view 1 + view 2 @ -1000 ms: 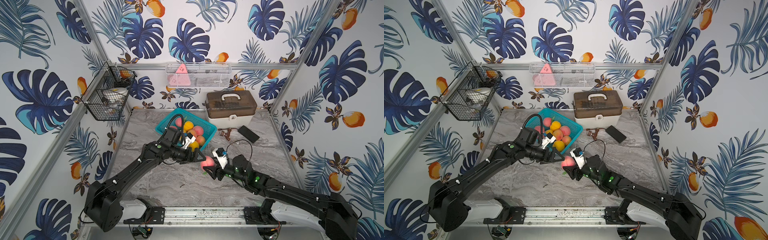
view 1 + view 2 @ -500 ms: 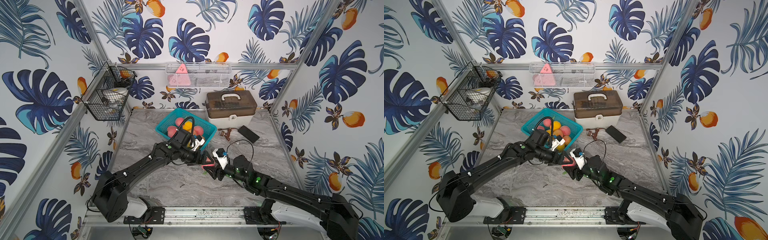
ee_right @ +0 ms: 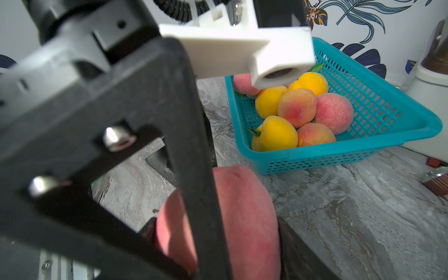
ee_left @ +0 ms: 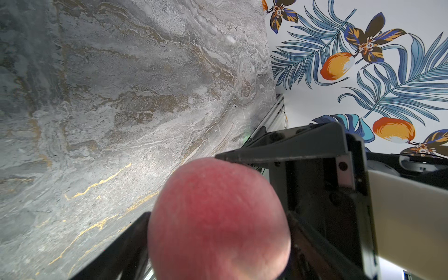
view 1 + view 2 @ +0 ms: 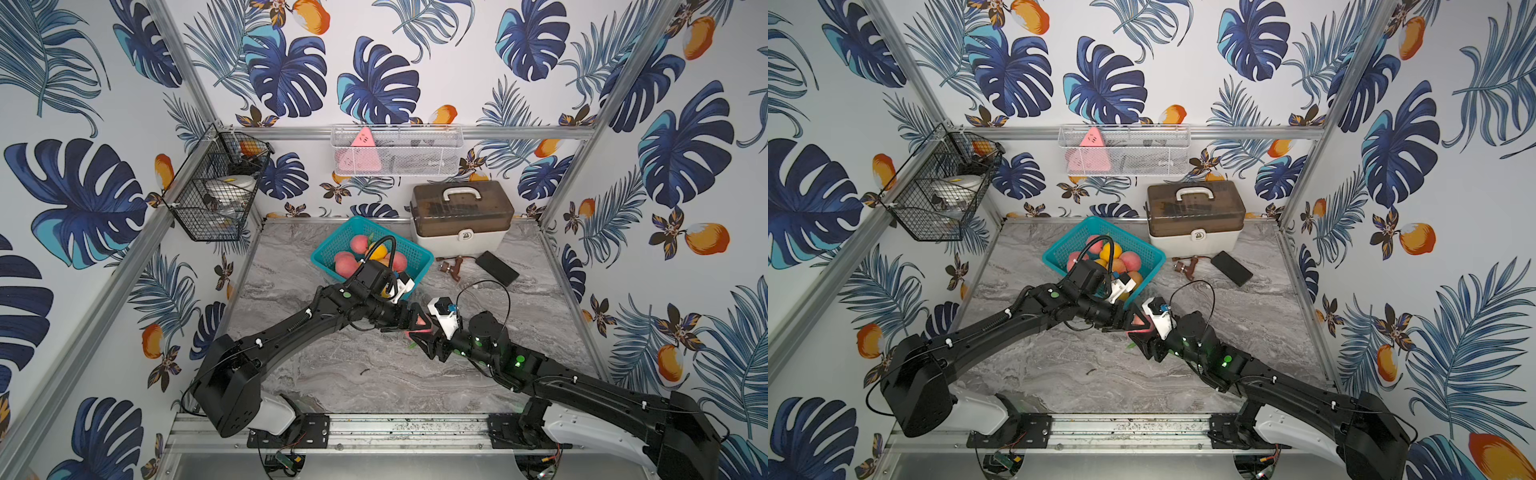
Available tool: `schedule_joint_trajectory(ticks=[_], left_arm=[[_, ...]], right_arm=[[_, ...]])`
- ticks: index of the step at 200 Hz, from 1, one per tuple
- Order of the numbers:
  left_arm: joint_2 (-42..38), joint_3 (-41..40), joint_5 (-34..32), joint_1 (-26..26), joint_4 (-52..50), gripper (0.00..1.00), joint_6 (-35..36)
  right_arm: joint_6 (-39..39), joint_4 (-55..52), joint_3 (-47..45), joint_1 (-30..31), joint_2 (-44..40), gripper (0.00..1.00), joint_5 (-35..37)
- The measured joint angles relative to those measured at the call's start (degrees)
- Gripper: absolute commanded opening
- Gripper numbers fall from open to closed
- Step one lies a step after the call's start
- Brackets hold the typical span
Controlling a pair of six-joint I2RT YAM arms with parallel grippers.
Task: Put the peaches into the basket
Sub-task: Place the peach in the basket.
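Marble-patterned tabletop, leaf-wallpapered booth.

Right gripper: clenched on the pink peach, which looks clear of the surface.

Left gripper: tip to tip with the right. Its jaws flank the same peach crosswise to the right's. The fingers look to be against the skin, but I cannot tell whether they have closed on it.

Peach: squarely between both sets of fingertips. Round, no marked long axis, matte rose-red skin paling to pink.

Basket: teal mesh, ahead of the right gripper beyond the peach and just beside the left wrist, so the left arm is nearer. It holds heaped pink and yellow peaches.

Judgement: the transfer depends on the left's hold being secure before the right lets go.
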Motion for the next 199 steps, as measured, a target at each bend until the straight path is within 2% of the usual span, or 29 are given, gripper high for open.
schedule_joint_trajectory(ticks=[33, 76, 118, 136, 199], left_arm=[[0.28, 0.52, -0.13, 0.00, -0.15, 0.77, 0.00], [0.83, 2.80, -0.55, -0.20, -1.36, 0.75, 0.57], [2.86, 8.63, -2.99, 0.33, -7.89, 0.73, 5.66], [3.78, 10.03, -6.08, 1.01, -9.99, 0.73, 7.63], [5.14, 12.04, -12.70, 6.12, -13.07, 0.73, 9.46]], right_arm=[[0.02, 0.00, 0.00, -0.02, -0.04, 0.79, 0.31], [0.07, -0.13, 0.70, 0.00, -0.11, 1.00, -0.04], [1.05, -0.66, 1.05, -0.02, -0.26, 1.00, 0.55], [1.95, -3.04, 2.54, -0.11, -0.09, 1.00, 1.68], [6.23, -12.83, 7.45, -2.78, -0.72, 1.00, 7.61]])
